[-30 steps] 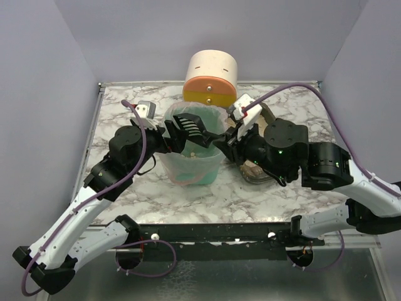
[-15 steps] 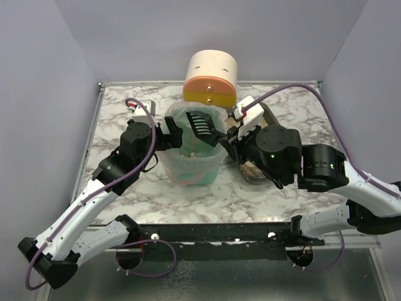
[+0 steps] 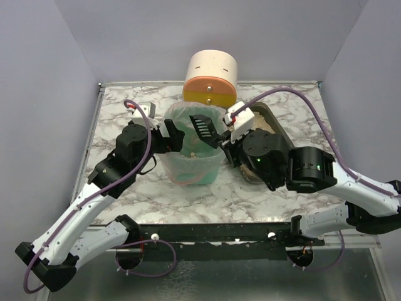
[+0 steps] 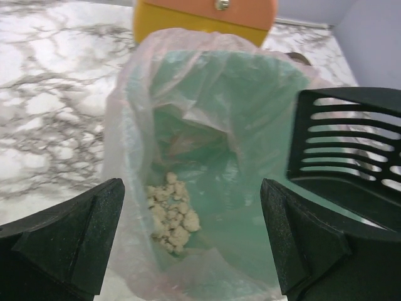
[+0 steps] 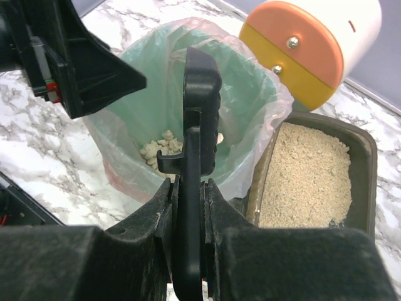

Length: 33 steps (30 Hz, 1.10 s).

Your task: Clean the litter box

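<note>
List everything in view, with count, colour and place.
Plastic bin, clear liner: one, green, table centre.
Litter clumps: one pile, pale, bin bottom.
Slotted plastic scoop: one, black, above the bin.
Shallow plastic litter box, sandy litter: one, dark grey, right of bin.
Cylinder: one, cream, orange, yellow, behind bin.
Marble table: one, white-grey, beneath all.
Left gripper: one, black, open before bin.
Right gripper: one, black, shut on scoop.

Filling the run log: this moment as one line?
right gripper shut on scoop over green bin | left gripper open at bin | clumps in bin | litter box beside bin
</note>
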Each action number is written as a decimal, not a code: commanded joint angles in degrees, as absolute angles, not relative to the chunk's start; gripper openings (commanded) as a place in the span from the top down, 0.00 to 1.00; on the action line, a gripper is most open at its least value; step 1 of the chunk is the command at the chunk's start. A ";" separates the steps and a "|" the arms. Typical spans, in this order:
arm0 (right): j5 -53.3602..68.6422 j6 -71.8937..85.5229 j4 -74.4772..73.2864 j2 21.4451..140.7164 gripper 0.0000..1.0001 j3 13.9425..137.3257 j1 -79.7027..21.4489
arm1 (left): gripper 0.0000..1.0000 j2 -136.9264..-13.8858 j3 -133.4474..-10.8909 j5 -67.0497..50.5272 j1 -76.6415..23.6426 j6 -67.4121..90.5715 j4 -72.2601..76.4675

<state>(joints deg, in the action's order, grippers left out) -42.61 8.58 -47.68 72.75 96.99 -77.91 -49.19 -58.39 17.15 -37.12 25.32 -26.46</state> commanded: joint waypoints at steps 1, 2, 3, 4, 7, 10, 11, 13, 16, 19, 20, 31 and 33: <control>-37.24 9.34 -44.70 72.40 1.00 96.48 -78.22 | 0.01 -50.82 -59.66 5.18 -37.00 26.25 -19.49; -35.06 9.58 -44.34 72.25 1.00 96.67 -78.18 | 0.01 -51.72 -59.49 5.23 -37.00 26.28 -18.63; -32.65 9.77 -43.85 71.92 1.00 96.80 -78.22 | 0.01 -52.85 -59.13 6.29 -37.00 26.17 -18.25; -30.13 10.09 -43.12 71.27 1.00 97.05 -78.22 | 0.01 -54.31 -58.99 8.97 -37.00 26.03 -18.76; -24.22 11.34 -41.53 69.11 0.99 98.17 -78.22 | 0.02 -60.43 -60.29 18.00 -37.00 26.85 -24.68; -23.29 12.10 -42.50 67.70 0.99 99.95 -78.22 | 0.03 -63.66 -60.20 20.61 -37.00 28.08 -27.35; -24.24 12.20 -43.18 67.60 0.99 100.35 -78.22 | 0.03 -63.92 -60.01 20.77 -37.00 28.38 -27.41; -26.90 12.20 -44.29 67.34 0.99 100.40 -78.27 | 0.04 -64.13 -59.75 21.84 -37.00 28.72 -27.54; -28.72 12.30 -44.49 66.99 0.99 99.19 -78.23 | 0.05 -64.90 -60.85 24.76 -36.85 28.25 -29.66; -33.45 12.11 -45.66 67.75 0.99 98.19 -78.27 | 0.06 -64.86 -61.66 25.48 -36.83 28.30 -31.53; -34.98 12.01 -46.08 68.17 0.99 98.04 -78.23 | 0.07 -64.36 -61.64 25.12 -36.83 28.53 -31.55; -43.94 10.17 -43.85 69.15 1.00 94.65 -78.22 | 0.07 -59.43 -64.24 18.05 -36.83 27.67 -29.86; -44.32 10.24 -43.54 68.84 0.99 94.05 -78.22 | 0.06 -58.85 -64.65 17.17 -36.78 27.37 -29.29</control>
<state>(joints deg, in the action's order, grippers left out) -39.97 10.85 -45.50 70.04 95.04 -77.95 -60.73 -62.57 19.90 -36.93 28.21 -29.65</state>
